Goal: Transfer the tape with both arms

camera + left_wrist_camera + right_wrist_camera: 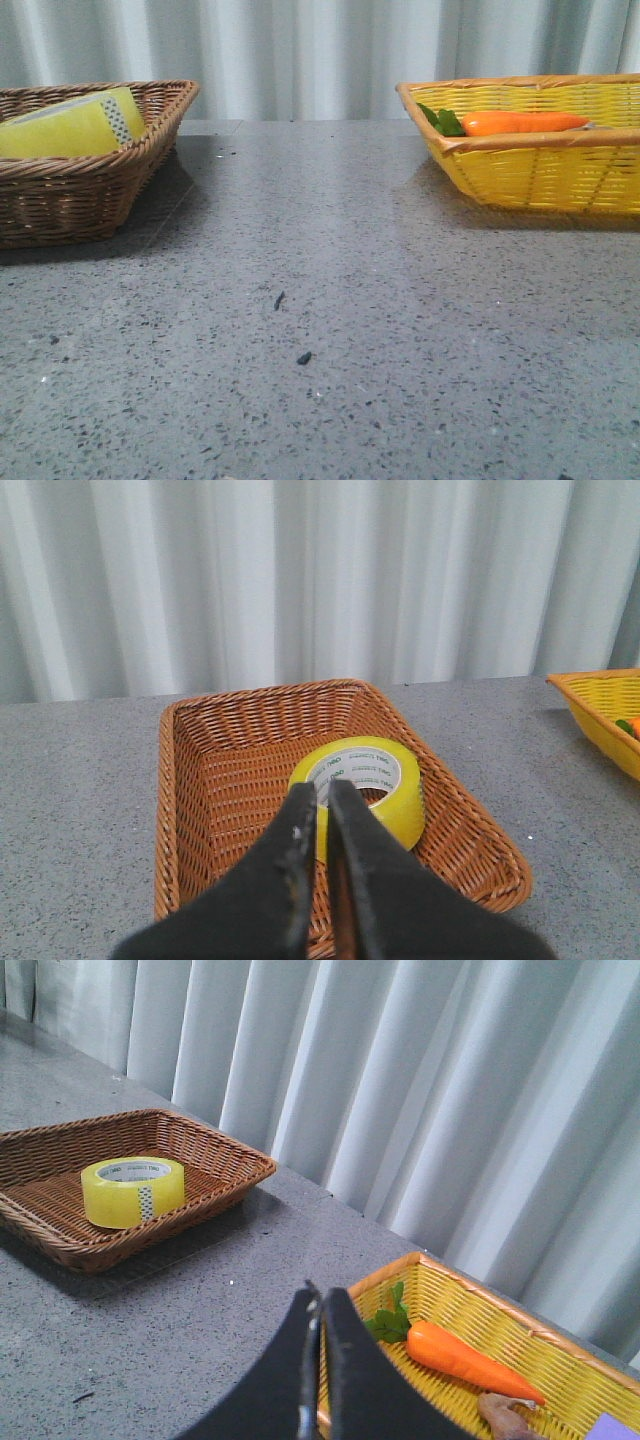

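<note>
Left tool (323, 795), clenched empty, sits right over the tape (362, 788) lying flat mid-frame, way nearer than the right.

Staged lab or test setup, grey speckled stone bench (330, 330), pale pleated curtain (300, 50) backdrop at 12 o'clock, prop baskets.

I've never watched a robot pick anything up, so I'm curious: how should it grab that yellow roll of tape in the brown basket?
Probably from above. The tape lies flat in the brown basket, its hole facing up, so one finger could go into the core and one outside, pinching the ring's wall. The basket's raised sides block a sideways approach.
</note>
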`<control>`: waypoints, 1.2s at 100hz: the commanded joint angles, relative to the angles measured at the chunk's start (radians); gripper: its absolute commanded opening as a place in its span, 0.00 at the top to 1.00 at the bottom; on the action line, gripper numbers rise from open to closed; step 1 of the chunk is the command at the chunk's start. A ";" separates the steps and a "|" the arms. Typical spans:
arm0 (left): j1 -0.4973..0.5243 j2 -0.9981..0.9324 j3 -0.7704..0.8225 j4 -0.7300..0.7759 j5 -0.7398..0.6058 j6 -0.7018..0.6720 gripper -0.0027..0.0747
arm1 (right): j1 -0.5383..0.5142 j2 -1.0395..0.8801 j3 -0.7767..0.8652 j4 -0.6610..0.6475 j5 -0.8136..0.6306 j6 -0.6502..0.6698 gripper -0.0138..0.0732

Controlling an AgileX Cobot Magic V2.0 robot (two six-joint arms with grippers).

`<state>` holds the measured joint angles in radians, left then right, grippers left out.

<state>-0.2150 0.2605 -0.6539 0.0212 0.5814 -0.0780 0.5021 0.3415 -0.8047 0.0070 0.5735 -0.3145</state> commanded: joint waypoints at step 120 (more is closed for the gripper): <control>0.028 -0.292 0.667 -0.082 -0.292 -0.008 0.99 | -0.004 0.016 -0.022 -0.013 -0.081 -0.005 0.89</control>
<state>-0.1885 -0.0044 0.0044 -0.0498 0.3339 -0.0788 0.5021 0.3415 -0.8047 0.0000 0.5735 -0.3145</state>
